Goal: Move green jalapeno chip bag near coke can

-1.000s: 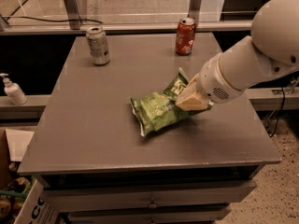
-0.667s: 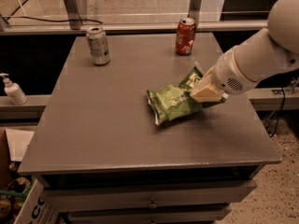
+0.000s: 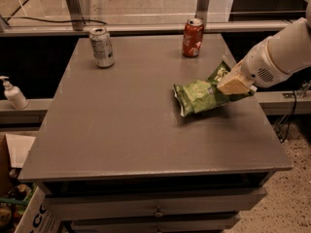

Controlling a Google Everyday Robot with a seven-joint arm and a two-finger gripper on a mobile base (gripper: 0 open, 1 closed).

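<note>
Well, the gripper [image 3: 235, 85] sits above the right side of the table [image 3: 121, 125], at the end of a fat white arm [image 3: 282, 52] that reaches in from the right edge of the view. It is clamped on the bag [image 3: 198, 95], pinching its right end, with a beige finger lying across the crinkled green foil. The bag hangs tilted from that grip: the pinched end is highest and the left end dips toward the tabletop, with a dark shadow under it. I cannot tell whether the low corner touches the surface. A strip of white sealed edge shows along the bag's left side, and one corner sticks up behind the gripper. Behind the bag and slightly to its left, the coke can [image 3: 193, 37] stands upright close to the table's far edge. It is apart from the bag, with bare grey tabletop between them. Further left along that far edge stands a silver can [image 3: 102, 47], also upright and well apart from the red one. Off the table to the left, a white soap bottle [image 3: 13, 93] rests on a low ledge. Under the table's front edge are drawers with a small knob [image 3: 158, 211], and a cardboard box [image 3: 29, 212] sits on the floor at the lower left
</note>
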